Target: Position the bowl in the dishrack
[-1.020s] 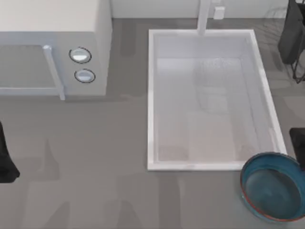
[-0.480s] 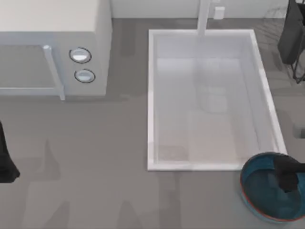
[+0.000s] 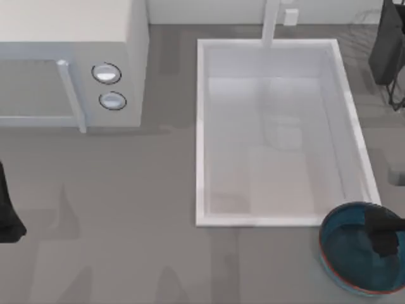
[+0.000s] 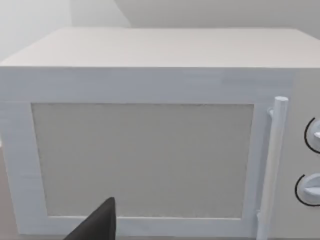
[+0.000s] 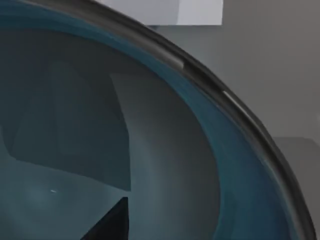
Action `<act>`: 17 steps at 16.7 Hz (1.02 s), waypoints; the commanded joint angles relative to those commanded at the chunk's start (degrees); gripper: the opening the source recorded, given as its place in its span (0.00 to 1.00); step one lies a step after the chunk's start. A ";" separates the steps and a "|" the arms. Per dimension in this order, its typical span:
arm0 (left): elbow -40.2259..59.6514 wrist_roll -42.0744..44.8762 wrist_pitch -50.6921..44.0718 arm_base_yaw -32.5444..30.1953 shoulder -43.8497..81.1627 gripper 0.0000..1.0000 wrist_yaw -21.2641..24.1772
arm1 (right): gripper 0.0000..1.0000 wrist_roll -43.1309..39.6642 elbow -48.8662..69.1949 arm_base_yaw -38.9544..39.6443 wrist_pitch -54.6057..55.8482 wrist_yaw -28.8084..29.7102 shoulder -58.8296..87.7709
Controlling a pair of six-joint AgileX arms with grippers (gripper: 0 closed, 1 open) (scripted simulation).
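Observation:
The teal-blue bowl [image 3: 351,256] with its reddish rim sits on the counter at the front right, just off the sink's front right corner. My right gripper [image 3: 383,233] hangs over the bowl's right half, inside the rim as seen from above. In the right wrist view the bowl's glossy inside [image 5: 165,165] is very close, with its dark rim curving past. The dishrack [image 3: 393,95] shows as thin dark wires at the far right edge, beside the sink's back half. My left arm [image 3: 7,212] is parked at the left edge.
A large white sink [image 3: 201,126] takes up the middle right, with a faucet [image 3: 272,22] at its back. A white microwave [image 3: 69,38] stands at the back left and faces the left wrist camera [image 4: 145,90]. Grey counter lies between them.
Over the last second my right gripper came in from the right edge and settled over the bowl's right half. It has barely shifted since half a second ago. The bowl has stayed put.

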 joint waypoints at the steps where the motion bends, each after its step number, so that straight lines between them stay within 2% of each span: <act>1: 0.00 0.00 0.00 0.00 0.00 1.00 0.00 | 0.70 0.00 0.00 0.00 0.00 0.00 0.00; 10: 0.00 0.00 0.00 0.00 0.00 1.00 0.00 | 0.02 0.00 0.00 0.00 0.00 0.00 0.00; 17: 0.00 0.00 0.00 0.00 0.00 1.00 0.00 | 0.00 0.00 0.00 0.00 0.00 0.00 0.00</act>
